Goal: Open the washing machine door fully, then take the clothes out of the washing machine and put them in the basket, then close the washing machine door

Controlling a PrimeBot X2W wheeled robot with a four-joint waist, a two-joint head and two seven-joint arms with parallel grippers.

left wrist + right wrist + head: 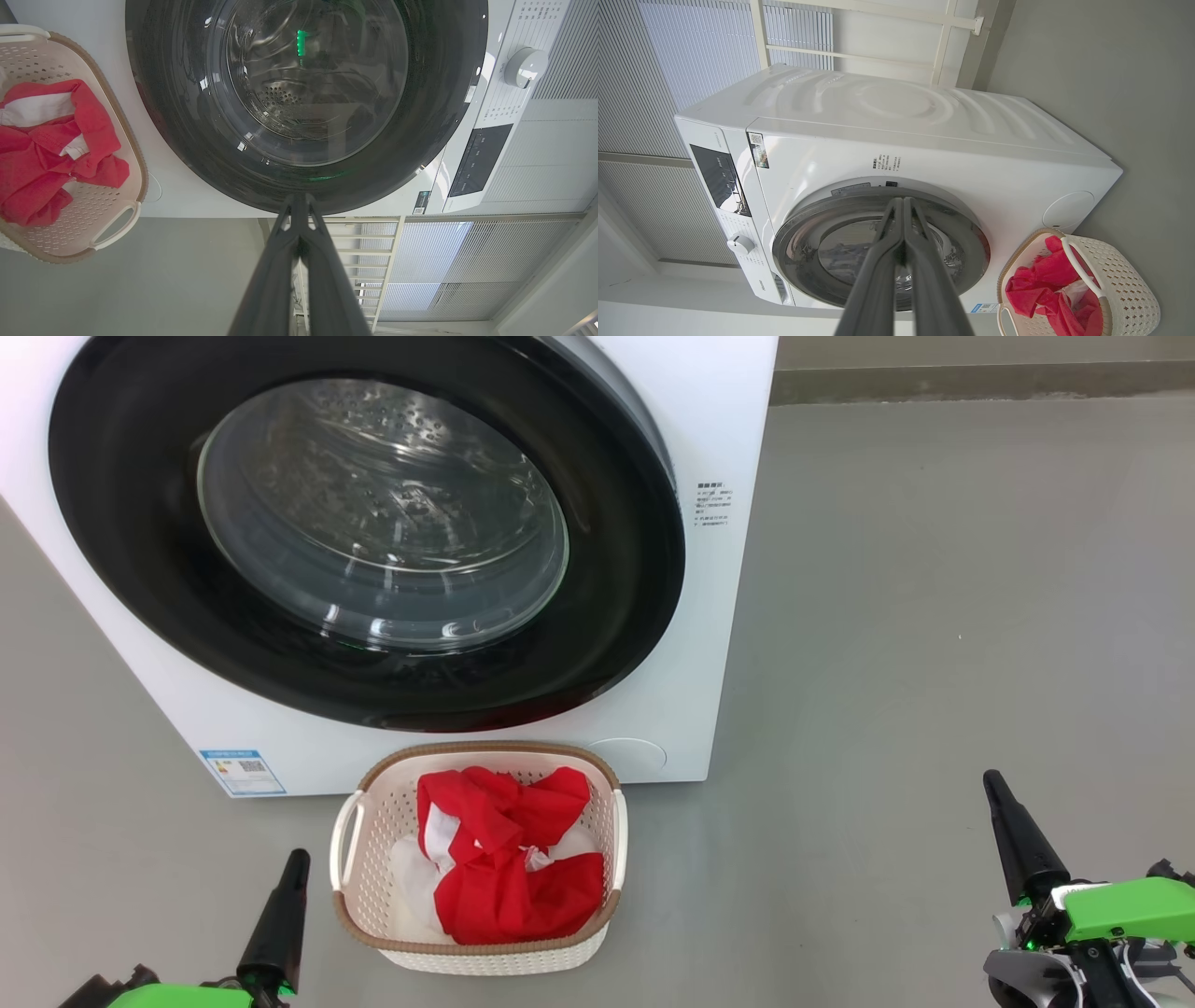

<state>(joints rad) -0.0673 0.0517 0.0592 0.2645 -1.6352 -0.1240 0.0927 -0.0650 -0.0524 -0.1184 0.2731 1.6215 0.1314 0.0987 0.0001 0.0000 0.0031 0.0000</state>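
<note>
Grey floor [887, 616] before washing machine [728, 429]: left gripper [299, 857] and right gripper [991, 779] pinched closed, empty; washing machine door [121, 523] looks seated ahead of both tips, clothes [504, 868] in basket [485, 749] just right of left fingers. Risk: latch perhaps uncaught, or a left-arm swing nudging basket.

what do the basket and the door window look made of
The basket looks like moulded cream plastic, matte, full of small holes. The door window: probably clear glass, glossy with sharp reflections; clear plastic can't be ruled out.
</note>
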